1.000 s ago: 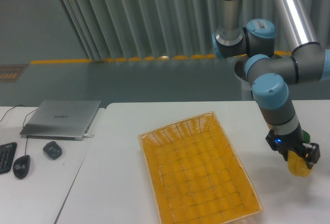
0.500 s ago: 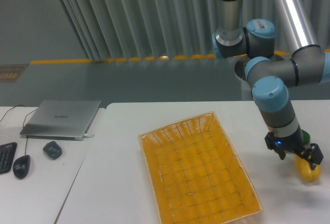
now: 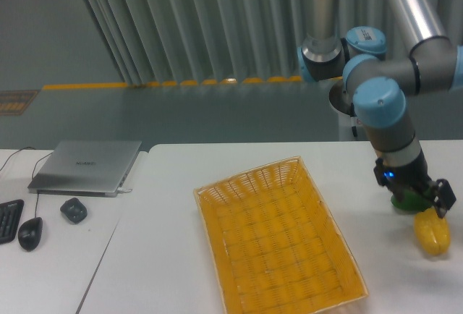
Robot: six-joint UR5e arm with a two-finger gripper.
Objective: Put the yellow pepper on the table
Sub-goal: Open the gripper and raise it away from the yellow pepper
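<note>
Yellow pepper (image 3: 431,233) glossy, smooth; table (image 3: 173,256) matte white; basket (image 3: 278,238) woven, possibly wicker.

Orange basket (image 3: 278,238) — laptop (image 3: 87,166), mouse (image 3: 30,233), keyboard (image 3: 7,220) at left.

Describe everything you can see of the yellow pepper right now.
The yellow pepper is a small, glossy, lobed bell pepper, bright yellow all over and looking whole. It sits on the white table near the right edge, well clear of the orange woven basket. The gripper is above and to its left; whether a fingertip touches it, I cannot tell. Something green lies behind it, under the gripper.
</note>
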